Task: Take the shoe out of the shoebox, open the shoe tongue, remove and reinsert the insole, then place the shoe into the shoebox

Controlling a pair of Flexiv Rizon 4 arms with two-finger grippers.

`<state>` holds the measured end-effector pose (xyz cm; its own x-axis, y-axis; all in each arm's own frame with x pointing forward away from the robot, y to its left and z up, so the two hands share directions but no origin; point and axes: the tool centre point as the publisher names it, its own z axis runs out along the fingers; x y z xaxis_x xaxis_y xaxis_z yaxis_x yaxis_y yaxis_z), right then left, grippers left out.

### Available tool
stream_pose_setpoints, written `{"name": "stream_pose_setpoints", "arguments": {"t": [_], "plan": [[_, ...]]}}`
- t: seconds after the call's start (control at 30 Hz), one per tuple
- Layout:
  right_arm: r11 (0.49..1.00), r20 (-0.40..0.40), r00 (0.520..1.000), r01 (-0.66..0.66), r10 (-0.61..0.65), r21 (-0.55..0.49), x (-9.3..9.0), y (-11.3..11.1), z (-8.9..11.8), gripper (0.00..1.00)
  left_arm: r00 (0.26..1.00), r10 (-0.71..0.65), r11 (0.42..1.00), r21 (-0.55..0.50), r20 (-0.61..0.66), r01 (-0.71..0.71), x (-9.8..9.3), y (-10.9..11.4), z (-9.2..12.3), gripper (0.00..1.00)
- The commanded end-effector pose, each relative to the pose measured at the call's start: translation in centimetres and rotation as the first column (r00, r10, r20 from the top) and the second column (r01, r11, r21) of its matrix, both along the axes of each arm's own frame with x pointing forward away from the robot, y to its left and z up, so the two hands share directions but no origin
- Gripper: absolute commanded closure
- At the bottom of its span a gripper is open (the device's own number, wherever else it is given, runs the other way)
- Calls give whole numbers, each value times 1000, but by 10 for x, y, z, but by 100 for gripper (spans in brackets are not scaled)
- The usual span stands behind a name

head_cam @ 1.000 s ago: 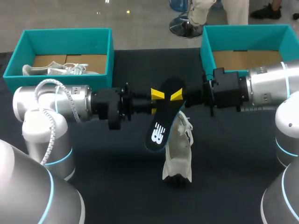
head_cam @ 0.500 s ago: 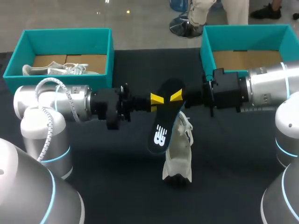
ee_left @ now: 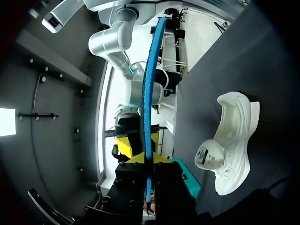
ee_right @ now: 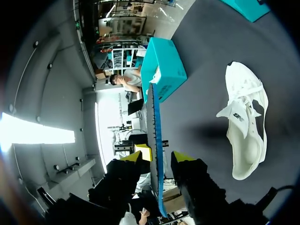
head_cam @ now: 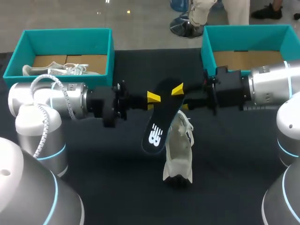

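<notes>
The left gripper (head_cam: 153, 97) pinches the black insole (head_cam: 157, 121) near its upper end, so that it hangs slanting above the white shoe (head_cam: 179, 150) lying on the table (head_cam: 93, 154) (probably to line it up for reinsertion). The right gripper (ee_right: 158, 157) straddles the insole with its fingers spread, not gripping.

White shoe (head_cam: 179, 151) lying on the table (head_cam: 117, 187), black insole (head_cam: 159, 123) tilted in air above it, teal shoebox (head_cam: 243, 31) far right.

Insole (head_cam: 157, 124) aloft beside the shoe (head_cam: 180, 154) on the table (head_cam: 117, 178), left shoebox (head_cam: 65, 31) and right shoebox (head_cam: 208, 51) behind.
</notes>
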<state>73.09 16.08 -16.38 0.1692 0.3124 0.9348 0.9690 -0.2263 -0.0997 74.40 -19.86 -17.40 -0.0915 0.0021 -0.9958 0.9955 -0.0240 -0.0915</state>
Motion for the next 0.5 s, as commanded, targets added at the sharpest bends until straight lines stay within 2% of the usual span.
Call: {"name": "stream_pose_setpoints", "arguments": {"t": [0.03, 0.27, 0.37, 0.5], "plan": [[997, 7, 999, 45, -45, -62, -14, -19, 11, 0, 1000, -14, 1000, 4, -15, 14, -2, 16, 1, 100], [978, 86, 993, 95, -80, -187, -17, -52, 28, 0, 998, -48, 999, 23, -50, 49, -3, 39, 1, 100], [957, 154, 987, 87, -45, -278, -16, -63, 35, 0, 996, -55, 998, 38, -66, 58, -4, 49, 1, 100], [921, 195, 980, 53, 25, -386, -14, -73, 39, 0, 994, -69, 996, 57, -91, 74, -9, 61, 0, 100]]}}
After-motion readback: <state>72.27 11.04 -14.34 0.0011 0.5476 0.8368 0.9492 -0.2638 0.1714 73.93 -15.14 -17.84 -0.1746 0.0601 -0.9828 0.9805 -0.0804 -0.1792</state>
